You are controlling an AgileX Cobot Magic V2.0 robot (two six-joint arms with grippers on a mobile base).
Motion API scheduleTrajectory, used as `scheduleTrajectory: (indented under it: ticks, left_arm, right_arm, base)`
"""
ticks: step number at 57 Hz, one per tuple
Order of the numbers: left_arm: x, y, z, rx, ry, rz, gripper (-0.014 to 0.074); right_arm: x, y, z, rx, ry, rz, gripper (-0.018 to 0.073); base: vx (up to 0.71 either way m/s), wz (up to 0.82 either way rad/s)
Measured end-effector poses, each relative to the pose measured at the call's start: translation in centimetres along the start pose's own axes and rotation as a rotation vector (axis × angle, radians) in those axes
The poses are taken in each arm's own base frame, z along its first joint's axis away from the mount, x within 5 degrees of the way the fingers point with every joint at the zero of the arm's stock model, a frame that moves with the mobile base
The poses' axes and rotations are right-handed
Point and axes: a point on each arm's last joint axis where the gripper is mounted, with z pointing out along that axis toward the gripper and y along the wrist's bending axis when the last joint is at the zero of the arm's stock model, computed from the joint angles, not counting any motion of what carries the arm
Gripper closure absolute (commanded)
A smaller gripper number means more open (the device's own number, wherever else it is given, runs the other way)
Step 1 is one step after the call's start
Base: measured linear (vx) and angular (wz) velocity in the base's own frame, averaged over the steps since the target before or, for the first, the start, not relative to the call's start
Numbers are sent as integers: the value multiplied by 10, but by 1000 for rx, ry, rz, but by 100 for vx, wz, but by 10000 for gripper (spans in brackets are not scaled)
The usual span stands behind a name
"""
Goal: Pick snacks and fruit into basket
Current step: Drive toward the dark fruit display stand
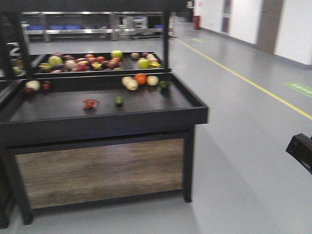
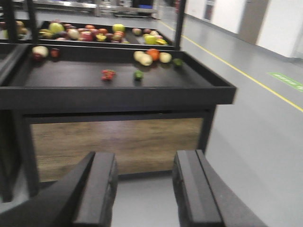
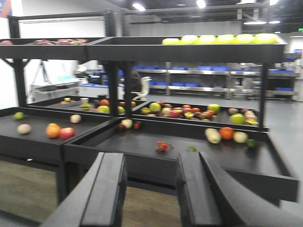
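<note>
Nearest, the left gripper [image 2: 144, 187] and the right gripper [image 3: 150, 189] hang with fingers spread and nothing between them, well short of the black display stand [image 1: 107, 119]. This looks like the approach step. On the stand's tray a small dark green fruit [image 1: 119, 101] lies near the cherry tomatoes [image 1: 89, 103]. Neither snacks nor basket shows. Next, the base probably needs to close in before either arm can reach.

Black display tray [image 1: 161, 100]: dark green fruit [image 1: 119, 101] near red cluster [image 1: 89, 103], orange [image 1: 141, 78] behind
</note>
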Motion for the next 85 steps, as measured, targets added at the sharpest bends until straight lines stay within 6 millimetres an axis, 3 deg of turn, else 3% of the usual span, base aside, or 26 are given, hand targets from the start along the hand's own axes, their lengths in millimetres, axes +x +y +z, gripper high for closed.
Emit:
scheduleTrajectory:
  ticks: [32,85]
  left_arm:
    - [0,0,0,0,0,0,188]
    - [1,0,2,-3,16,-1,188]
  right_arm:
    - [0,0,0,-1,0,0,230]
    - [2,0,2,0,8,0,230]
  base:
    - [25,49]
    - [29,-3]
